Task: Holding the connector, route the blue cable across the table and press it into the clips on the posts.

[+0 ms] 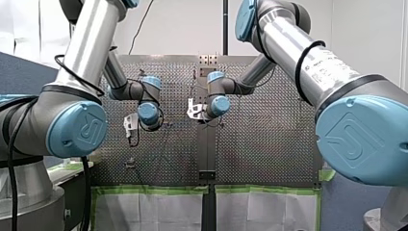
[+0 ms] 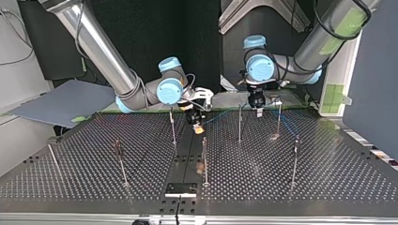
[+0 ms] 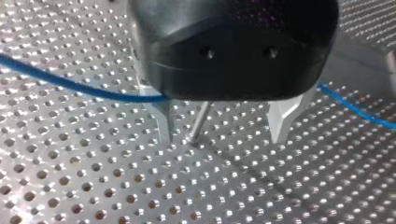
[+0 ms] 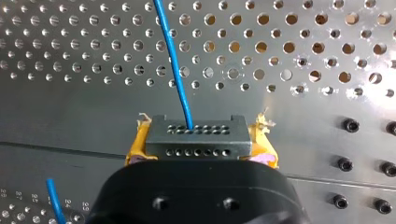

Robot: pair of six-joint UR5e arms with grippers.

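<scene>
In the right wrist view, my right gripper [image 4: 201, 140] pinches a dark multi-hole connector [image 4: 196, 133] between yellow pads [image 4: 261, 142]. The blue cable [image 4: 177, 70] leaves it and runs ahead over the perforated table [image 4: 70, 51]. Farther along, my left gripper [image 3: 223, 126] is spread around a thin post [image 3: 201, 119], with the cable close by, partly hidden. Pulling taut could probably tug the cable from the connector or drag it wide of the post.

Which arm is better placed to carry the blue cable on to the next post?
Probably my right. My right pincer is shut on the connector, with the blue cable leaving it. My left pincer stands open and holds nothing, the cable passing beside it.
</scene>
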